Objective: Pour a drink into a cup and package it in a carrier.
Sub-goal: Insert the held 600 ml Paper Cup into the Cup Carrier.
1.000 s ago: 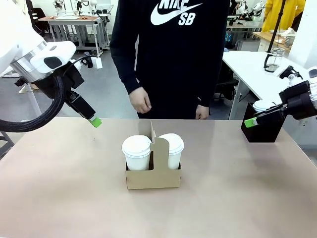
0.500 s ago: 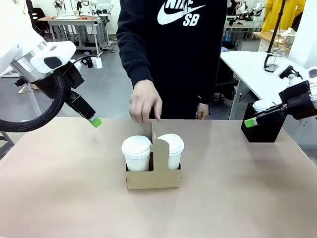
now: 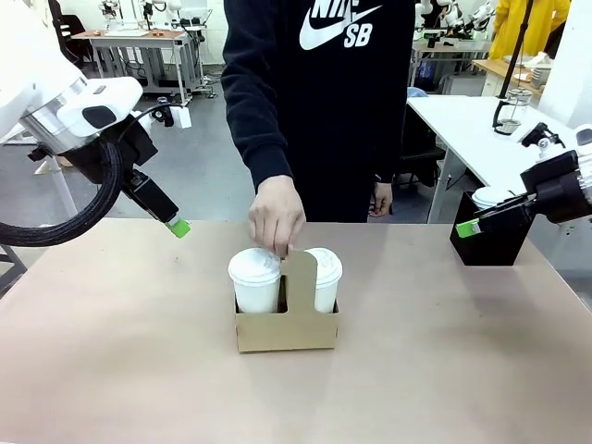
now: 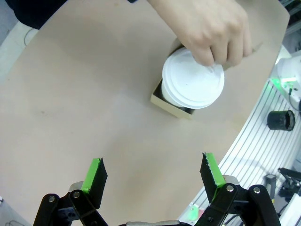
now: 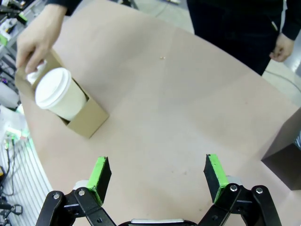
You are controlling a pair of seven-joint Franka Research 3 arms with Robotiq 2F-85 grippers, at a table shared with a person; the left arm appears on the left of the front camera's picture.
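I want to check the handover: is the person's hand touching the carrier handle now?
Touching. In the front view the hand closes its fingers on the top of the carrier handle tab, between the two cups.

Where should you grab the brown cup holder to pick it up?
Probably by the tall handle tab in the middle of the cup holder, coming straight down from above. It stands upright between the two lidded cups, so it's the only part sticking up free. The person's hand is already reaching onto it. The box walls are low and crowded by cups, so they're a poorer choice.
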